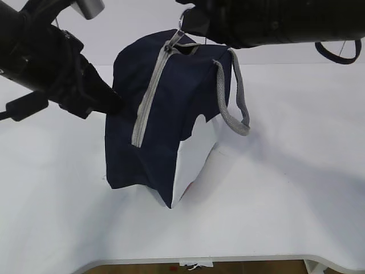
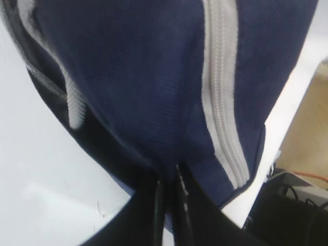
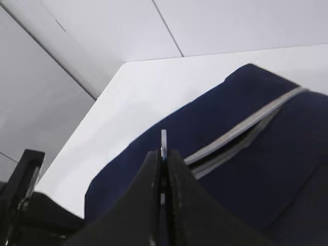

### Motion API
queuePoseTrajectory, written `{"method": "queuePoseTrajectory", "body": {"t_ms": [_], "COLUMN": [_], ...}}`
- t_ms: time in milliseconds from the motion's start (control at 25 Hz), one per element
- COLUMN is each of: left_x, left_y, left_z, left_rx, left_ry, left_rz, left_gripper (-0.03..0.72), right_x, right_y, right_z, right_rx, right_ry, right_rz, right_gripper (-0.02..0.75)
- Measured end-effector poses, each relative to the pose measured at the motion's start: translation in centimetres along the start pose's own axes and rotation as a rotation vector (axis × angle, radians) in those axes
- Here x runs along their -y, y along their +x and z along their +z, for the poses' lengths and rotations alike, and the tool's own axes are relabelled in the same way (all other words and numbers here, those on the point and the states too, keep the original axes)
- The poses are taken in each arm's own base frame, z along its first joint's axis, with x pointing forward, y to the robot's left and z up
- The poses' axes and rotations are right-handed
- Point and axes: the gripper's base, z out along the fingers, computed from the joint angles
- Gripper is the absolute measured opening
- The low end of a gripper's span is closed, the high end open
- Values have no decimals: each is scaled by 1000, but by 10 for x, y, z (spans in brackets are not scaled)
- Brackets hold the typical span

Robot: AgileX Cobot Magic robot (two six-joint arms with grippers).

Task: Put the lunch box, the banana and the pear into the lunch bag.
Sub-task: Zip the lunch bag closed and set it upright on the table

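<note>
Navy lunch bag (image 1: 165, 125) stands mid-desk (image 1: 296, 188). My right hand (image 3: 163, 154), at its twelve o'clock, pinches the ring pull (image 3: 163, 141); my left hand (image 2: 171, 179) grips fabric at nine o'clock. Zipper (image 1: 149, 94) runs toward six.

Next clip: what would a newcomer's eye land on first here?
The navy lunch bag dominates mid-table, its grey zipper closed except for a short gap at the top. The left gripper pinches its fabric on the left side, while the right gripper is shut on the ring pull above.
</note>
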Motion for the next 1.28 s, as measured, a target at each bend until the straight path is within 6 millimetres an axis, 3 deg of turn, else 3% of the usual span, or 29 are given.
{"method": "queuePoseTrajectory", "body": {"t_ms": [200,520,1080,1280], "left_x": [1,4,7,-3], "left_y": [4,5,9,13], "left_z": [-1,-7,-21,-25], "left_rx": [-42,-58,-88,-98], "left_ry": [10,14,9,-9], "left_rz": [24,45,84,54], "left_gripper": [-6,-6,-6,-6], "right_x": [6,34,75,95], "right_y": [-6,-14,-10,-6], "right_z": [-1,3,39,48], "right_rx": [20,39,18,4], "right_ry": [17,94,198,244], "right_rz": [10,40,77,94], "right_gripper": [-9,-9,-9,-9]}}
